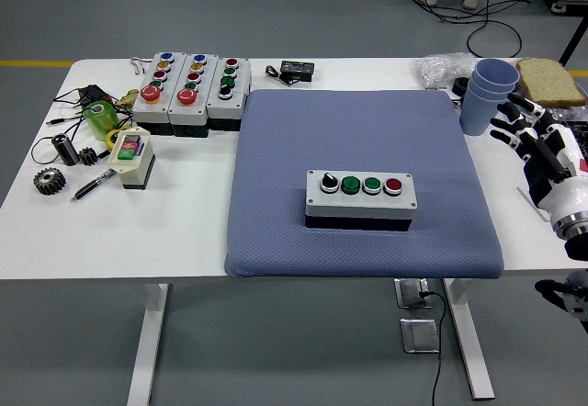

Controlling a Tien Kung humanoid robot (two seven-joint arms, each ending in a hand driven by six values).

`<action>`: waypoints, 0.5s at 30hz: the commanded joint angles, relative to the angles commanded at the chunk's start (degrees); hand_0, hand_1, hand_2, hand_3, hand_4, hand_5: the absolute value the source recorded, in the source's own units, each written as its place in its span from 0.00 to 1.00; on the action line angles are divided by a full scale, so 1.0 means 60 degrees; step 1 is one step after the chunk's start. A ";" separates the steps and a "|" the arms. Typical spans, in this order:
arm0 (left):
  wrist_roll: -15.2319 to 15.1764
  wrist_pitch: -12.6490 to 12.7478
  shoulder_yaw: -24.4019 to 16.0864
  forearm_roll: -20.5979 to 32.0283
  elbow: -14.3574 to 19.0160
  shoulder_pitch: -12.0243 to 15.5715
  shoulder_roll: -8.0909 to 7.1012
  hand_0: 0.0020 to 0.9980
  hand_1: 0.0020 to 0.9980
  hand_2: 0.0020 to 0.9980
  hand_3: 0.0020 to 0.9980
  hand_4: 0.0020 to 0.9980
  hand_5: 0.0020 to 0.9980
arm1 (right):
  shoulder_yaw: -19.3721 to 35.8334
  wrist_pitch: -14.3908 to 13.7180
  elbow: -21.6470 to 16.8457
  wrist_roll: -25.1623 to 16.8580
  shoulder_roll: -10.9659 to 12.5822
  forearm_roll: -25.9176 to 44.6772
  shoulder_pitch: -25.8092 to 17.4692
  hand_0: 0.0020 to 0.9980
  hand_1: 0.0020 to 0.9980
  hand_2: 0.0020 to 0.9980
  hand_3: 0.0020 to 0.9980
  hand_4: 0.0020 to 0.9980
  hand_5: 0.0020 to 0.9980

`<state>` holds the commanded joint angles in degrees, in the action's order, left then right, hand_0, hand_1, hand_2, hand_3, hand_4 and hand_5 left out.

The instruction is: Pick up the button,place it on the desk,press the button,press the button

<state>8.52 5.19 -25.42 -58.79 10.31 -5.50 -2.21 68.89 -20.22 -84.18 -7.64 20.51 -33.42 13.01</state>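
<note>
White table (184,231) with a big blue-grey woven-looking mat (358,130) covering its middle, so that's the biggest thing going on. Sitting on the mat, a bit toward the near edge, is the button box (360,200): a grey rectangular box on a black base, long axis running left-right, buttons facing up in a row: black knob, green, green, red. Off at the right edge, well apart from it, the right hand (537,144) hangs with fingers spread, holding nothing, next to stacked blue cups (487,94).
</note>
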 joint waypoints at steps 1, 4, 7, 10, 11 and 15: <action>-0.0001 0.0001 -0.0003 -0.0006 0.0000 -0.0005 0.0006 0.63 0.66 0.67 0.59 0.34 0.66 | 0.0041 0.0001 0.0023 0.0005 -0.0016 0.0434 -0.0043 0.77 0.69 0.73 0.72 0.87 0.46; -0.0006 0.0008 0.0003 0.0021 0.0000 -0.0008 0.0009 0.63 0.66 0.67 0.59 0.34 0.66 | 0.0097 0.0035 0.0064 0.0033 -0.0050 0.1614 -0.0123 0.77 0.69 0.73 0.72 0.87 0.46; -0.0010 0.0014 0.0019 0.0046 0.0000 -0.0006 0.0008 0.62 0.66 0.67 0.59 0.34 0.66 | 0.0133 0.0125 0.0097 0.0091 -0.0090 0.2305 -0.0168 0.77 0.69 0.73 0.71 0.87 0.45; -0.0005 0.0014 0.0009 0.0026 0.0000 -0.0008 0.0013 0.62 0.66 0.67 0.59 0.34 0.66 | 0.0176 0.0591 0.0083 0.0388 -0.0102 0.2255 -0.0192 0.77 0.69 0.73 0.71 0.87 0.45; -0.0007 0.0014 0.0026 0.0038 0.0000 -0.0012 0.0012 0.62 0.66 0.67 0.59 0.34 0.66 | 0.0176 0.0703 0.0075 0.0444 -0.0101 0.2223 -0.0191 0.77 0.69 0.73 0.71 0.87 0.45; -0.0004 0.0010 0.0009 0.0010 0.0000 -0.0032 0.0011 0.62 0.66 0.67 0.59 0.34 0.66 | 0.0210 0.0745 0.0083 0.0480 -0.0117 0.2166 -0.0159 0.75 0.67 0.70 0.68 0.86 0.44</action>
<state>8.50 5.25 -25.37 -58.73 10.31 -5.70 -2.14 70.15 -15.75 -83.68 -4.76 19.80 -20.43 12.06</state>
